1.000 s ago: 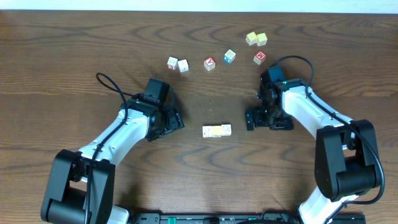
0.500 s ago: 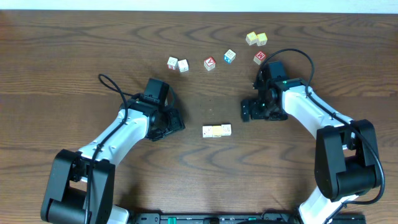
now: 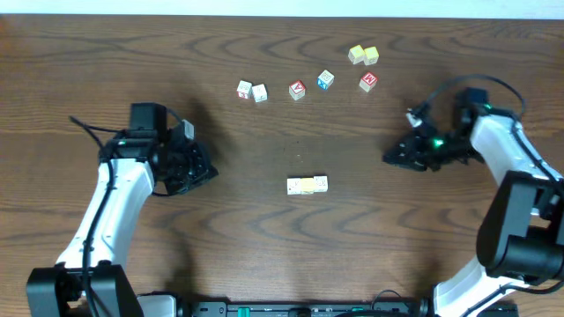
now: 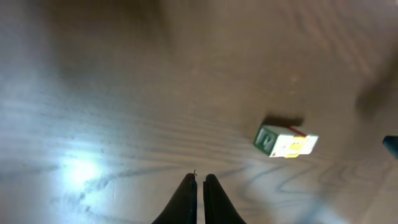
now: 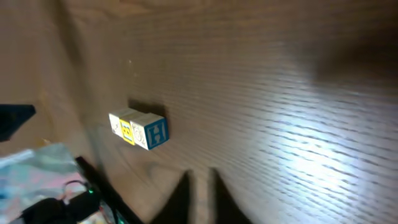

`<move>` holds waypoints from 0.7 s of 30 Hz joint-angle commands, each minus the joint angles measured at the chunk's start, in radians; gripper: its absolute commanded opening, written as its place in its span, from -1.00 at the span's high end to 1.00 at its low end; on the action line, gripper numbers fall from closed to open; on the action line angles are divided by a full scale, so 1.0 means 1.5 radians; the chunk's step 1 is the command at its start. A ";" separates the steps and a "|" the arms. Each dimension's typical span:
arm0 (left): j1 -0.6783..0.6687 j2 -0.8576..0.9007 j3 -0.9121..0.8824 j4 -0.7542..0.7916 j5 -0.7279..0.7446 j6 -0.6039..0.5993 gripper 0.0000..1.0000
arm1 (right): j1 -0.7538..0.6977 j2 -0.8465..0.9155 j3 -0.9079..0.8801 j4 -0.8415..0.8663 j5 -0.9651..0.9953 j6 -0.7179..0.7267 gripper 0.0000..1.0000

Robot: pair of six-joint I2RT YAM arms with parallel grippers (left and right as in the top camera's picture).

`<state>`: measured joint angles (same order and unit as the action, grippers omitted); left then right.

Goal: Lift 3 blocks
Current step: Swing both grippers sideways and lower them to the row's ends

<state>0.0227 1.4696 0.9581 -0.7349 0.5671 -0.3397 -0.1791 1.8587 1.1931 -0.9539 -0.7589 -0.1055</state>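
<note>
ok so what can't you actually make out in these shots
- blocks, overhead: too small to read their faces or see seams
- right tool, right wrist view: smeared by motion blur, fingertips unclear
- left tool, left wrist view: only fingertips show, rest cut by the bottom edge
- lettered cubes, overhead: letters too small

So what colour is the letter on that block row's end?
Blue: an H on the blocks, clearest from the right wrist.
</note>
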 commanded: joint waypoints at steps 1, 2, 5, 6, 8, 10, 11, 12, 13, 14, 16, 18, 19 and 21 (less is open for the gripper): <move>-0.013 0.040 -0.030 0.048 0.105 0.050 0.85 | -0.012 -0.010 -0.082 0.065 -0.152 -0.045 0.97; -0.022 0.061 -0.042 0.076 0.148 0.049 0.86 | -0.008 -0.010 -0.108 0.105 -0.188 -0.044 0.97; -0.041 0.140 -0.055 0.158 0.294 0.057 0.85 | 0.014 -0.008 -0.181 0.239 -0.244 0.039 0.98; -0.045 0.164 -0.055 0.185 0.341 0.072 0.86 | 0.021 -0.008 -0.200 0.279 -0.246 0.071 0.98; -0.050 0.199 -0.055 0.226 0.390 0.079 0.86 | 0.037 -0.008 -0.230 0.346 -0.249 0.113 0.98; -0.050 0.216 -0.055 0.237 0.389 0.079 0.86 | 0.055 -0.008 -0.249 0.394 -0.251 0.145 0.98; -0.049 0.219 -0.055 0.237 0.380 0.079 0.86 | 0.064 -0.008 -0.253 0.405 -0.250 0.148 0.98; -0.048 0.220 -0.055 0.237 0.376 0.079 0.86 | 0.072 -0.008 -0.255 0.413 -0.250 0.148 0.98; -0.048 0.220 -0.055 0.237 0.374 0.079 0.85 | 0.082 -0.006 -0.256 0.422 -0.250 0.148 0.98; -0.048 0.220 -0.055 0.237 0.374 0.079 0.86 | 0.090 -0.004 -0.256 0.431 -0.250 0.156 0.98; -0.054 0.220 -0.056 0.228 0.358 0.079 0.86 | 0.107 0.006 -0.256 0.455 -0.240 0.184 0.98; -0.064 0.220 -0.061 0.215 0.330 0.079 0.86 | 0.118 0.019 -0.256 0.474 -0.232 0.203 0.98; -0.071 0.221 -0.064 0.210 0.324 0.079 0.86 | 0.120 0.026 -0.256 0.478 -0.232 0.209 0.98; -0.085 0.221 -0.073 0.210 0.324 0.079 0.85 | 0.120 0.044 -0.256 0.482 -0.233 0.213 0.98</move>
<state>-0.0742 1.8027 0.8730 -0.4126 1.0664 -0.2382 -0.0063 1.8755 0.8143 -0.2367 -1.0878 0.1604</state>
